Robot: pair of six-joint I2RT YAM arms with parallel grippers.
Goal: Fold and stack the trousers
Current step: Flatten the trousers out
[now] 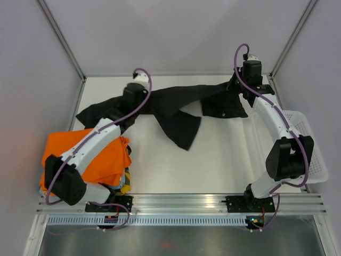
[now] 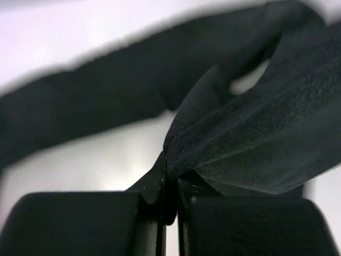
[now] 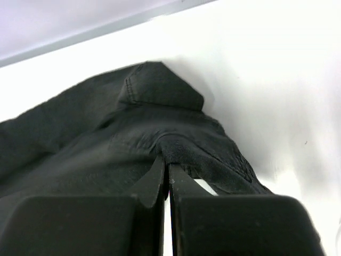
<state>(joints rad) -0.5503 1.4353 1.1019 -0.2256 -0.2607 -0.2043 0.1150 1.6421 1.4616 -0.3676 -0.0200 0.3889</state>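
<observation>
Has the trousers point(image 1: 176, 109) laid black and crumpled along the far edge of the table point(image 1: 213, 165), waist end near the far right corner, one leg reaching toward the left edge, a second flap pointing toward the table's middle. Pinches a fold of leg fabric with the left gripper point(image 1: 132, 97), near the far edge, left of centre; shows, in the left wrist view, the fingers point(image 2: 80, 224) pressed almost together with black cloth bunched between the tips and raised off the white surface. Pinches the waist end with the right gripper point(image 1: 238, 85) near the far right corner; shows, in the right wrist view, jaws closed tight on a thin edge of cloth, a folded corner standing up just beyond. Has a bright orange garment point(image 1: 104, 154) heaped at the left edge under the left arm, atop other cloth point(image 1: 126, 185). Has a white basket point(image 1: 311, 138) at the right edge, beside the right arm.
</observation>
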